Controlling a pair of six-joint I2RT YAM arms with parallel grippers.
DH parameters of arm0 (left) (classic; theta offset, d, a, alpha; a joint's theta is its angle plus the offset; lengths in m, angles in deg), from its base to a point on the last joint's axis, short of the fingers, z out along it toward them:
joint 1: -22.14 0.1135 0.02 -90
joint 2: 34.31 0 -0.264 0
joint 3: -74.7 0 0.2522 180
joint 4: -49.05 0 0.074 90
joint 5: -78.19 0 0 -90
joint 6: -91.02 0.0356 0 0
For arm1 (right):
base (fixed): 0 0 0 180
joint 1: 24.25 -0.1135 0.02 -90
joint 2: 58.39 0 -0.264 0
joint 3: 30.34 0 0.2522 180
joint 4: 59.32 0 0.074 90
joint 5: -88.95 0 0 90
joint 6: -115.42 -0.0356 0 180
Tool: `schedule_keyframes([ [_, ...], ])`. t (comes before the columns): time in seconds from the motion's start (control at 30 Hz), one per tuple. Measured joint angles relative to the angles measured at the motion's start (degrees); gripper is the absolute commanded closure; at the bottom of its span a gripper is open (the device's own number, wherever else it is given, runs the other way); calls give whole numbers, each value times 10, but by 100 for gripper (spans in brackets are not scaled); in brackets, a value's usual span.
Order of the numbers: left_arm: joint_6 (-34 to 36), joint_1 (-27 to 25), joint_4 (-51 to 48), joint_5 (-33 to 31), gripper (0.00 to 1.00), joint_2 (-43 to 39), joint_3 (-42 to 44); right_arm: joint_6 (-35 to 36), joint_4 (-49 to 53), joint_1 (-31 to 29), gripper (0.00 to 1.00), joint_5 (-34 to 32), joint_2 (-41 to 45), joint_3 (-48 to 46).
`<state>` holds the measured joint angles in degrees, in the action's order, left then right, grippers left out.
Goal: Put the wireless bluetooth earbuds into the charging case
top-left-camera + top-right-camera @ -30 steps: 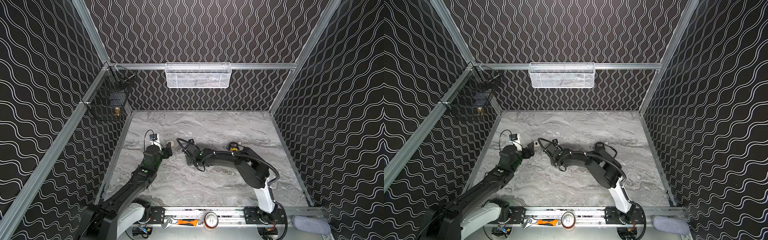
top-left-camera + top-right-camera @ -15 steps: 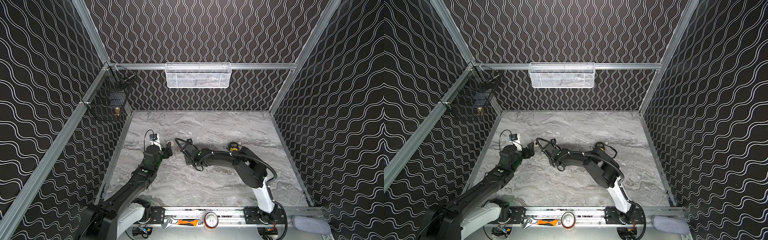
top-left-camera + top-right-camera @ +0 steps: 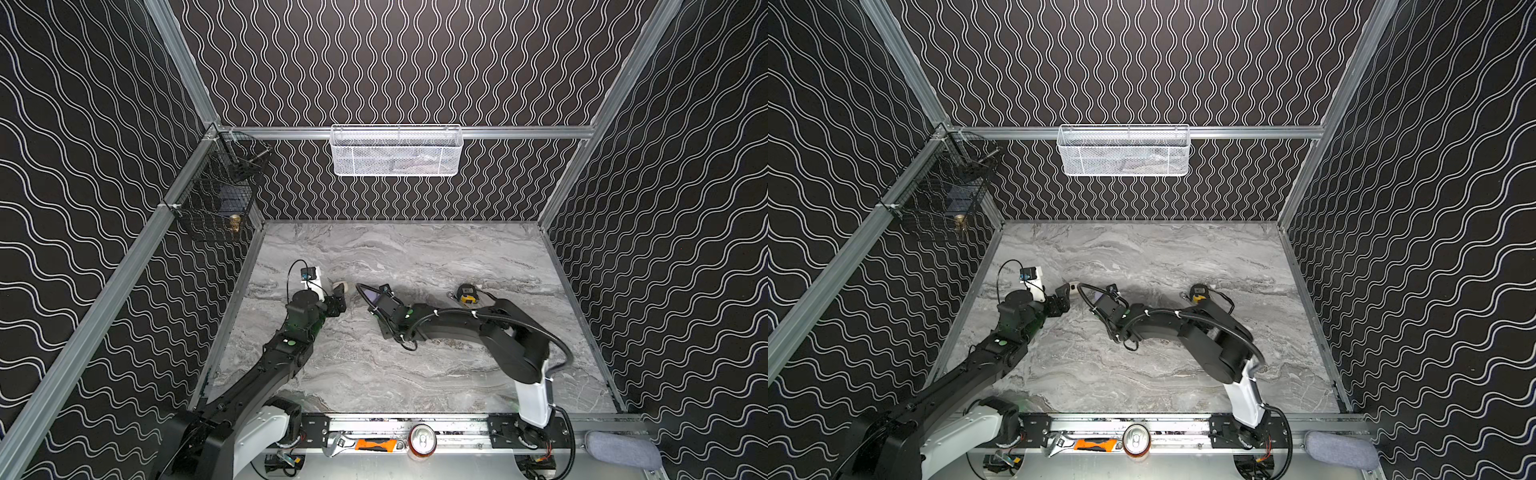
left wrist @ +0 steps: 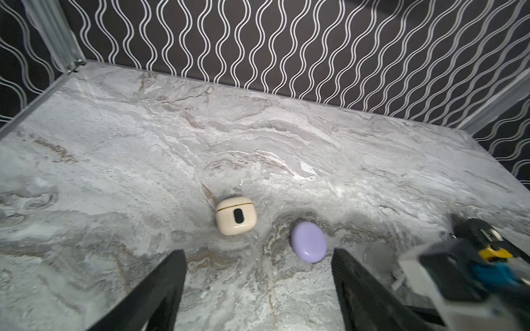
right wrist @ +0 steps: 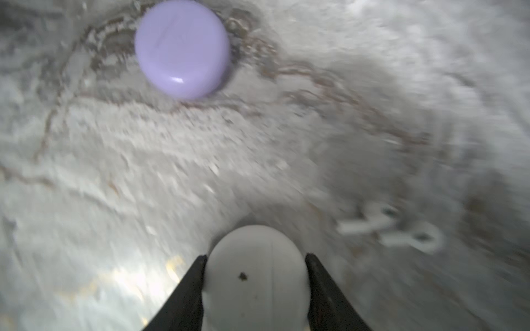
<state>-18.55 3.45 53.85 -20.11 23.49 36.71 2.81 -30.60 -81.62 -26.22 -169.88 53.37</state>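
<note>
- Right wrist view: two white earbuds [image 5: 370,222] are seen, blurred, on the marble table [image 5: 114,172] near the white case [image 5: 255,292].
- That case is clamped by the right gripper [image 5: 255,258]; a dark speck is noted on it.
- Fingers of the left gripper [image 4: 258,253] are spread wide, near the cream case [image 4: 236,215] and lilac case [image 4: 309,242].

Grey marbled tabletop [image 3: 415,249]: cream case [image 4: 236,215] beside lilac case [image 4: 309,242], two white earbuds [image 5: 390,226], yellow tape measure [image 3: 466,292].

Left arm [image 3: 1000,345], right arm [image 3: 1183,328] tips close — pale case [image 3: 1073,286] beside left tip.
</note>
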Motion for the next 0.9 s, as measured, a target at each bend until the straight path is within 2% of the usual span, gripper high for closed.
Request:
schedule_keyframes([
  [0.1, 0, 0, 20, 34, 22, -5, 7, 69, -56, 0, 59, -28, 108, -71],
  [0.23, -2, 0, 60, 97, 28, -33, 23, 183, -181, 0, 63, -55, 241, -167],
  [0.4, -12, 0, 134, 184, 35, -64, 51, 331, -321, -9, 65, -44, 344, -253],
  [0.6, -28, -5, 249, 293, 40, -75, 75, 485, -430, -27, 70, -38, 371, -300],
  [0.73, -35, -13, 314, 355, 43, -59, 76, 560, -485, -33, 67, -39, 376, -308],
  [0.9, -42, -25, 341, 408, 44, -26, 56, 642, -526, -36, 66, -29, 390, -315],
])
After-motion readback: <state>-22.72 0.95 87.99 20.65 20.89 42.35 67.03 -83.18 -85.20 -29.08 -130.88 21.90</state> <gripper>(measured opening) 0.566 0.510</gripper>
